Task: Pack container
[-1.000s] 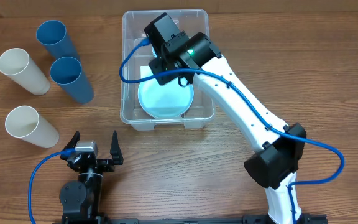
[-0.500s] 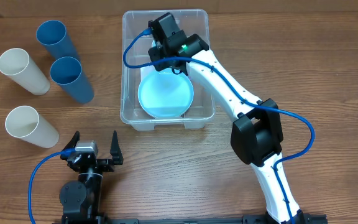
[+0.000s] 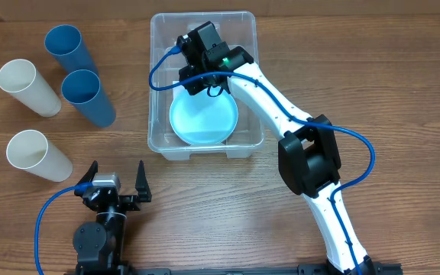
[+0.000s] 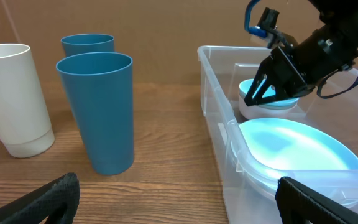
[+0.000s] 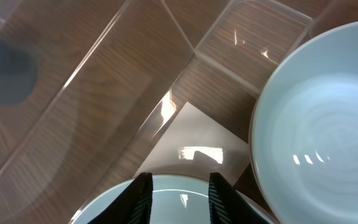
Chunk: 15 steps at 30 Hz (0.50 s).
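Seen from above, the right arm point(image 3: 273, 107) is covering the bowl point(image 4: 257, 111) in the container point(image 3: 239, 34), and the plate point(image 3: 203, 122) is hiding most of the white label point(image 5: 191, 143). The fingers point(image 4: 42, 199) of the left gripper point(image 4: 176, 186) are running off the left wrist view's bottom edge

Clear rectangular container point(image 3: 159, 46) upright, holding plates.

**A:** What colour are the cups?

**B:** Two tall blue plastic cups point(image 3: 66, 44) point(image 3: 88, 95), two tall cream plastic cups point(image 3: 23, 84) point(image 3: 37, 154), on the brown wood-grain table point(image 3: 403, 76).

**A:** And the bin?

**B:** The clear see-through rectangular plastic bin point(image 3: 159, 46) has a white label point(image 5: 191, 134). The round plate point(image 3: 203, 122) is pale blue. The small round bowl point(image 4: 269, 106) is pale blue inside, white outside.
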Each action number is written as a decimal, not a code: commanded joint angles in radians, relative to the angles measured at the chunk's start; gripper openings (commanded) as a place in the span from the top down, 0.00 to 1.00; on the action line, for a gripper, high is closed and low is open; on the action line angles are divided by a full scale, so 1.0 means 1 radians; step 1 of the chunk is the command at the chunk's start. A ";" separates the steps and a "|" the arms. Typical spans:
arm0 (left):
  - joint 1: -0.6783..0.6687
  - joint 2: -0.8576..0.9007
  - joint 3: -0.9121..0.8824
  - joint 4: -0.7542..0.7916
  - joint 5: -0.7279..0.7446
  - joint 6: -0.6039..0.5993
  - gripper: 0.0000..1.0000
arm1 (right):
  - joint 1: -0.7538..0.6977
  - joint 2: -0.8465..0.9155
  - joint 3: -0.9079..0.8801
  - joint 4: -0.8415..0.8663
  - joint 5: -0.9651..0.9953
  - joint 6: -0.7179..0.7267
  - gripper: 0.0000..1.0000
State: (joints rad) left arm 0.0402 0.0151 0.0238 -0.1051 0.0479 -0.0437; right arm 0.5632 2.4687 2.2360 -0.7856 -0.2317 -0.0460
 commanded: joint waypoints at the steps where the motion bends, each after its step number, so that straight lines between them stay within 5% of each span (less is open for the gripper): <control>1: 0.005 -0.008 -0.003 0.000 -0.003 0.022 0.00 | -0.022 0.026 0.009 0.018 -0.013 -0.001 0.72; 15: 0.005 -0.008 -0.003 0.000 -0.003 0.022 0.00 | -0.075 0.058 0.009 0.048 0.087 0.073 0.72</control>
State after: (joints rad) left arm 0.0402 0.0151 0.0238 -0.1051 0.0475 -0.0437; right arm 0.5087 2.5145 2.2360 -0.7460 -0.2085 0.0044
